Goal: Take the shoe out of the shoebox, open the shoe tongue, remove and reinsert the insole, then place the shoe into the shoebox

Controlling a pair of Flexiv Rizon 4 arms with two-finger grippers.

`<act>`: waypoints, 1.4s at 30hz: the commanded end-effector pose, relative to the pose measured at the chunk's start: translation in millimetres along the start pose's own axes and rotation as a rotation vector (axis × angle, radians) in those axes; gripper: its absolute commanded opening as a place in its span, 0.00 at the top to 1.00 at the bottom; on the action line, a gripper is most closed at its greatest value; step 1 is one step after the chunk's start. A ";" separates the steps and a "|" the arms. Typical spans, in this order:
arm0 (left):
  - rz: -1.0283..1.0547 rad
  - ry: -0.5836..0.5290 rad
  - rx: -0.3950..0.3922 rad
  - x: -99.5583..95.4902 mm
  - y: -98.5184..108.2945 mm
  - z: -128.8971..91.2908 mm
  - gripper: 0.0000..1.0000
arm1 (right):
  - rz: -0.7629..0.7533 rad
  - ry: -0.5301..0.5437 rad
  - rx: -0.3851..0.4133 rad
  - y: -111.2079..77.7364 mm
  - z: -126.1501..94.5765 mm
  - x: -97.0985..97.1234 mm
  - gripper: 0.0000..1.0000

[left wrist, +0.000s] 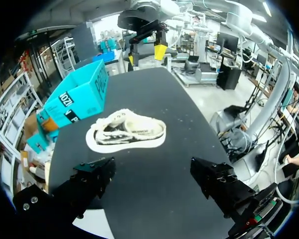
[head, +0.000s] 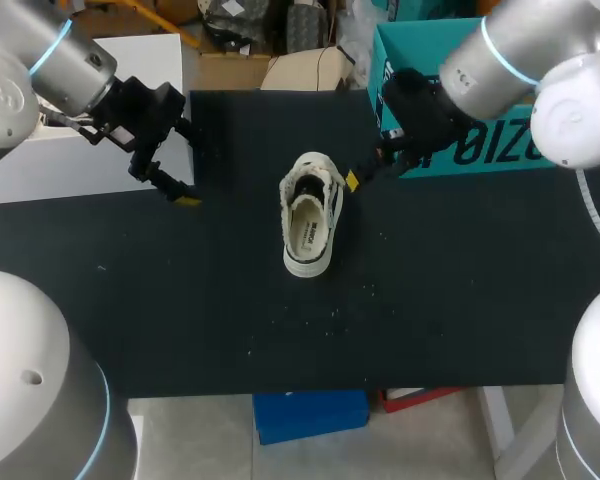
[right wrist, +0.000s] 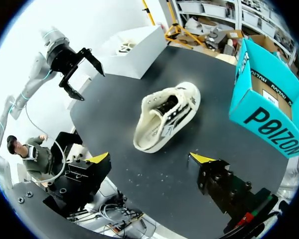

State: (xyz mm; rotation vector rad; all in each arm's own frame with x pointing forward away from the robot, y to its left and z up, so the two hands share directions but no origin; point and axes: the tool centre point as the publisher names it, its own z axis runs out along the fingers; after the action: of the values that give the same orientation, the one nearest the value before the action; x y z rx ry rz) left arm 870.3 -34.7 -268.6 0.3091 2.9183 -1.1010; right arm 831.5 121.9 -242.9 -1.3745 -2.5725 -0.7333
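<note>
- The left tool [left wrist: 152,167] is held with its fingers wide apart and nothing between them. It hangs over the left rear part of the desk [head: 460,300], well apart from the shoe [head: 308,215].
- The right tool [right wrist: 149,157] is likewise spread and empty. In the head view one yellow tip is seen just beside the shoe's collar. In the right wrist view bare desk shows between tool and shoe, so no contact is judged.
- The shoe is found out of the box [head: 435,90], near the middle of the desk and between the two tools. It stands upright on its sole, with its opening turned up to the head view.
- This placement is judged to suit the step in hand. With a tool on either side, the shoe may be steadied by one while the tongue is drawn back by the other. Whether the tongue is already opened cannot be told.
- The box stands at the right rear corner, behind the right tool and apart from the shoe. A white box [head: 90,150] is set at the left rear corner, behind the left tool.
- Bare desk lies on every side of the shoe. It is widest toward the near edge, where only small pale specks [head: 330,315] are scattered.
- The tightest room is judged to be at the rear, where each arm has a box close behind it, so a backward withdrawal would call for care.
- The way back into the box runs past the right tool.
</note>
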 end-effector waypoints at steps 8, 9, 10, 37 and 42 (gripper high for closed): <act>0.000 -0.005 -0.002 0.9 0.2 1.3 0.00 | 0.219 -0.045 0.136 25.4 24.1 4.1 0.00; 0.000 -0.005 -0.002 0.9 0.2 1.3 0.00 | 0.240 -0.070 0.140 27.3 25.8 3.6 0.00; 0.000 -0.005 -0.002 0.9 0.2 1.3 0.00 | 0.250 -0.091 0.138 28.9 27.1 3.1 0.00; 0.000 -0.005 -0.002 0.9 0.2 1.3 0.00 | 0.422 -0.394 0.228 41.1 85.4 -12.2 0.32; 0.000 -0.005 -0.002 0.9 0.2 1.3 0.00 | 0.426 -0.408 0.237 48.3 98.4 -18.2 0.41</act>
State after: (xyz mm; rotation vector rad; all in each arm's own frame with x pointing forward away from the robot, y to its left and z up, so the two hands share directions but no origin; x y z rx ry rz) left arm 870.3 -34.8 -268.7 0.3088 2.9180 -1.1011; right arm 882.7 169.6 -309.4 -2.0535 -2.3848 -0.1139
